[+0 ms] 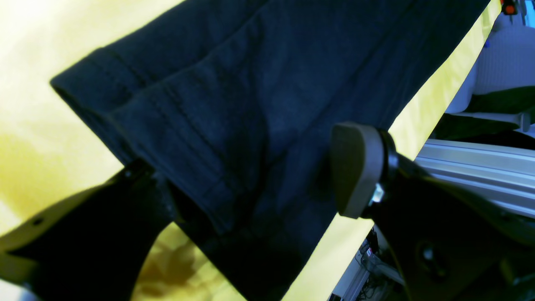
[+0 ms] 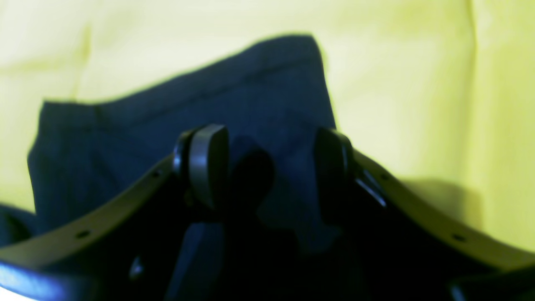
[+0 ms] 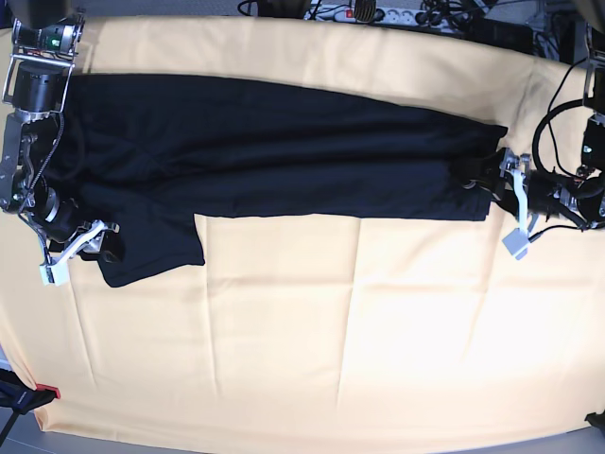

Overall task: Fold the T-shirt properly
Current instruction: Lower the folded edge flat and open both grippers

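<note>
The T-shirt (image 3: pixel 274 151) lies flat across the far half of the yellow cloth (image 3: pixel 331 359), stretched as a long dark band from one side of the table to the other. Its near long edge appears folded over lengthwise, while one sleeve (image 3: pixel 151 241) still juts toward the near side at the base view's left; by this judgement the first fold is only partly made, and that sleeve and the crosswise folds remain. The right gripper (image 3: pixel 83 248) hovers above the table at the sleeve's outer edge, jaws spread, both pads above the fabric (image 2: pixel 267 104) without pinching it. The left gripper (image 3: pixel 510 194) reaches in from the opposite end, raised above the table, jaws wide apart; its wrist view shows a hemmed, doubled edge (image 1: pixel 200 138) lying between the pads, not clamped. Both arms are thus posed above the garment's two ends, holding nothing.
</note>
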Robot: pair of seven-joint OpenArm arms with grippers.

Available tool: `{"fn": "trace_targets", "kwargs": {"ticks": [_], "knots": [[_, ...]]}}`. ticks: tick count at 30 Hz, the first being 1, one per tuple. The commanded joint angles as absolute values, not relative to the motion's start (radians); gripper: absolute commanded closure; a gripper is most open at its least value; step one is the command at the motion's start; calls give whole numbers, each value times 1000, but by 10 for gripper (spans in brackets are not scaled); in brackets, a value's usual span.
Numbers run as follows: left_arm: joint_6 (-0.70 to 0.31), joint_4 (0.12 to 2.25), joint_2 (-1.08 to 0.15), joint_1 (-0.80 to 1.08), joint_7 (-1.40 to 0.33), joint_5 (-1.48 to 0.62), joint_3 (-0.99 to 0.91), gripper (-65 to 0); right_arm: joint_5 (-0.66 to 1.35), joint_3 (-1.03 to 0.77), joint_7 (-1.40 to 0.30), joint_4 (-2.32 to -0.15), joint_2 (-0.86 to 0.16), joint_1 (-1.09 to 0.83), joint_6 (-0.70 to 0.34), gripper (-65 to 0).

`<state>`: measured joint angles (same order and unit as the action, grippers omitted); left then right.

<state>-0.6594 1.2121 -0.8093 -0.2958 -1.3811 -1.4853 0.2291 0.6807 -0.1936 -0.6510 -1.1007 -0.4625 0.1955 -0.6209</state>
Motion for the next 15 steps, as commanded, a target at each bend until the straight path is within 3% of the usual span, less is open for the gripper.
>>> {"fn": "trace_targets", "kwargs": {"ticks": [1, 5, 12, 15], "knots": [[-661, 1222, -834, -310, -1392, -1484, 220, -486, 672, -199, -642, -1108, -479, 211, -630, -351], [-661, 1222, -834, -310, -1392, -1484, 220, -486, 611, -199, -659, -1131, -483, 242, -614, -351], [-661, 1222, -834, -311, -1391, -1484, 220, -486, 419, -199, -728, -1138, -483, 295, -397, -352], [-661, 1222, -834, -311, -1387, -1484, 220, -486, 471, -199, -775, -1136, -482, 294, -404, -351]]}}
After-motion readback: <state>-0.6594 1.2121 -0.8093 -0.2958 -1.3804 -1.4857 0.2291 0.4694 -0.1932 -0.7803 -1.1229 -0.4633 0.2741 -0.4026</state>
